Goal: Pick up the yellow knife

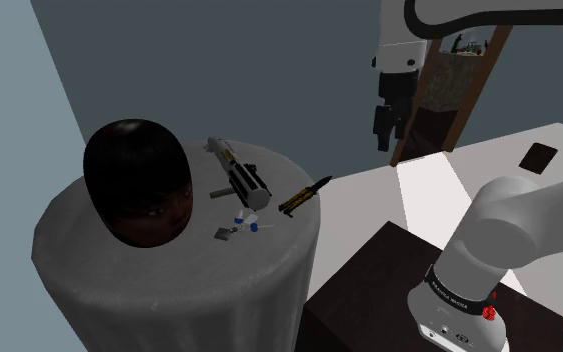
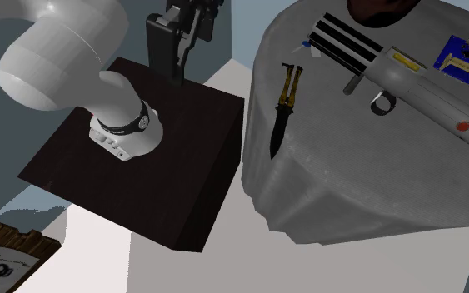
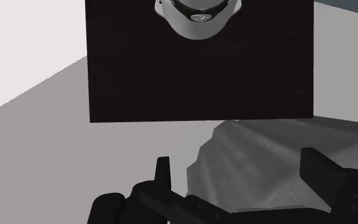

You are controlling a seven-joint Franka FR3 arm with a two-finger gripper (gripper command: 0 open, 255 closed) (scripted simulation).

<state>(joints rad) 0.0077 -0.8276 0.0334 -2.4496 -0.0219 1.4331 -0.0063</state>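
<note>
The knife (image 1: pixel 303 196) lies flat near the edge of a round cloth-covered table (image 1: pixel 169 280), on the side nearest the arm. It has a yellow handle (image 2: pixel 290 83) and a black blade (image 2: pixel 277 135). My black gripper (image 1: pixel 385 138) hangs in the air, well above the table top and off past the table's edge toward the shoulder view's right. In the second exterior view the gripper (image 2: pixel 177 60) is over the dark stand (image 2: pixel 141 166). In the wrist view the gripper (image 3: pixel 241 170) is open, with nothing between its fingers (image 3: pixel 163 170) and the cloth's edge (image 3: pixel 266 159) beneath.
A long grey, black and yellow toy blaster (image 1: pixel 239 176) lies beside the knife, with small blue-and-white bits (image 1: pixel 246 224) near it. A large black head-shaped object (image 1: pixel 137 182) takes up the table's far side. A wooden shelf (image 1: pixel 449 90) stands behind the arm.
</note>
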